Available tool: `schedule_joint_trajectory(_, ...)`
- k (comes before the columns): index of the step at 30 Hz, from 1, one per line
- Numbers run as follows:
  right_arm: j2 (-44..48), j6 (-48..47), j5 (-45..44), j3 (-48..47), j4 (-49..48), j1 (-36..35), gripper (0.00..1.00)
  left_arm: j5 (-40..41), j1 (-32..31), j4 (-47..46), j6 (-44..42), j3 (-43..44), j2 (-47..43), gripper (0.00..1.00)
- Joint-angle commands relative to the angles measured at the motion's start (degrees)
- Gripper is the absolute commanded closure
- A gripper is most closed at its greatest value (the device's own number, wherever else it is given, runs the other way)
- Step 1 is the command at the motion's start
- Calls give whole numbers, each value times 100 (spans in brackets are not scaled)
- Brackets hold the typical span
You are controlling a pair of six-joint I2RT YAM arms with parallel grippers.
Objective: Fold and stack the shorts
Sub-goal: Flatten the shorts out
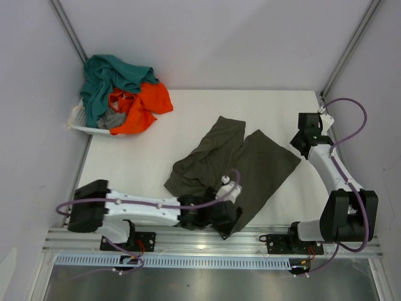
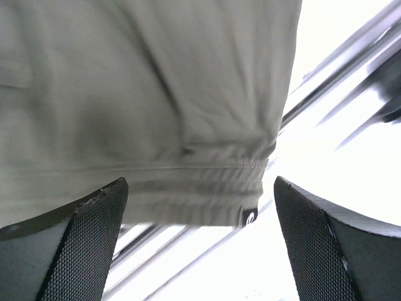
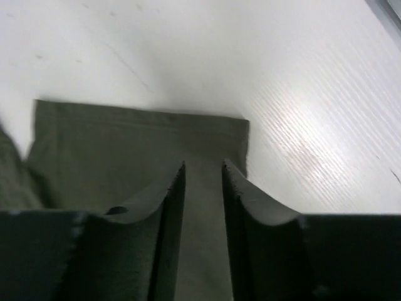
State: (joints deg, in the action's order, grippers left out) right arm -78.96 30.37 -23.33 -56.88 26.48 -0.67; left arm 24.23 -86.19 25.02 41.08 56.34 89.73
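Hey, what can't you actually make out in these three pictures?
Top view: heaped shorts bury most of the white basket; the number of pairs is uncountable.
Top view: the left arm hides the jaws of the left tool and the near edge of the olive shorts.
Left wrist view: the tag on the waistband is too small to read.
Right wrist view: the right tool hides the cloth beneath; contact unclear.

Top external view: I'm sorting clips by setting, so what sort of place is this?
Probably a robotics lab work cell, not a home: a white table boxed in by plain panels on metal posts, a left arm and right arm bolted to an aluminium rail, and a basket of shorts.
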Motion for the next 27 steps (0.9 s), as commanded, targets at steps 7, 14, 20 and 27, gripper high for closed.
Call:
schedule_joint_trajectory(7, 40, -155, 1356, -445, -344, -644, 41, 12, 2058, 803, -496, -430, -2370, 1)
schedule_joint_trajectory(14, -1076, 144, 2263, -1191, -1232, -1286, 39, 109, 3327, 822, -250, -956, -2856, 1)
schedule_joint_trajectory(20, -2805, 399, 2676, -2632, -1479, -1647, 43, -76, 4048, -276, -4, -2046, -2997, 1)
schedule_joint_trajectory(27, -4258, 558, 2694, -3635, -1602, -1770, 46, 73, 4216, -1008, 6, -2487, -2919, 1)
